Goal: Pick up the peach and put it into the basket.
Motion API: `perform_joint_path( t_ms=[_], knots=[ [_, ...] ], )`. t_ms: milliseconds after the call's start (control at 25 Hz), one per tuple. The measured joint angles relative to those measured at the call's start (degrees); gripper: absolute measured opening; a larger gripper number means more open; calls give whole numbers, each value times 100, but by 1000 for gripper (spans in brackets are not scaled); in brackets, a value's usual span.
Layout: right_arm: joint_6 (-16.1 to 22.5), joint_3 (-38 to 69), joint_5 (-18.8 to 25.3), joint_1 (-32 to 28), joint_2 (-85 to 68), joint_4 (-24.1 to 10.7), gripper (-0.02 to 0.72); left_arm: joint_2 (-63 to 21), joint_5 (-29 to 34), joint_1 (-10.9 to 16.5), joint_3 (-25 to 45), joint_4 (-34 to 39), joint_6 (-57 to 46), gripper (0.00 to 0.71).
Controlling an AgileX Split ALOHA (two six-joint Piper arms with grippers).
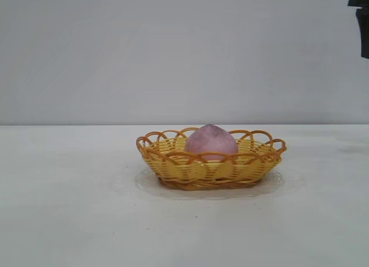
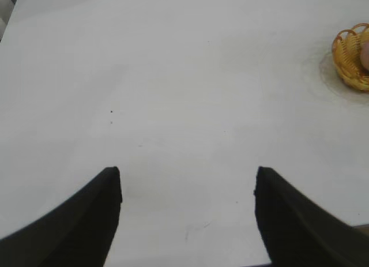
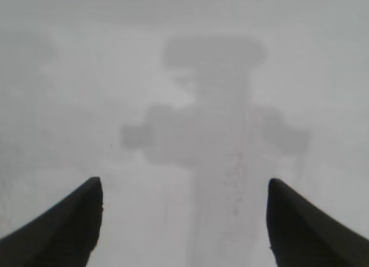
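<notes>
While the arms hang clear of the table:
Peach: inside the basket.
Left gripper: fingers spread, empty.
Right gripper: fingers spread, empty.

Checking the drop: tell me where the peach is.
In the exterior view, the peach sits inside the basket, mid-table, slightly right of centre.

Even, soft light; right wrist view hazy.

Matte peach; woven wicker basket.
</notes>
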Motion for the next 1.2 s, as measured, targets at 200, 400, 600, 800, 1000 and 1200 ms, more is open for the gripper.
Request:
perform_joint_path(
  t_ms=[200, 400, 600, 800, 1000, 1200],
  knots=[
    [65, 208, 10, -14, -496, 97, 508, 0, 0, 0, 0, 0, 0, 472],
    [78, 1114, 10, -14, -1461, 107, 508, 0, 0, 0, 0, 0, 0, 472],
    [78, 2257, 42, -14, -2651, 96, 508, 0, 0, 0, 0, 0, 0, 472],
    [78, 3194, 53, -14, -4091, 87, 508, 0, 0, 0, 0, 0, 0, 472],
    [78, 4060, 84, -14, -5560, 87, 508, 0, 0, 0, 0, 0, 0, 472],
    [78, 5023, 122, -14, -6903, 97, 508, 0, 0, 0, 0, 0, 0, 472]
  ],
)
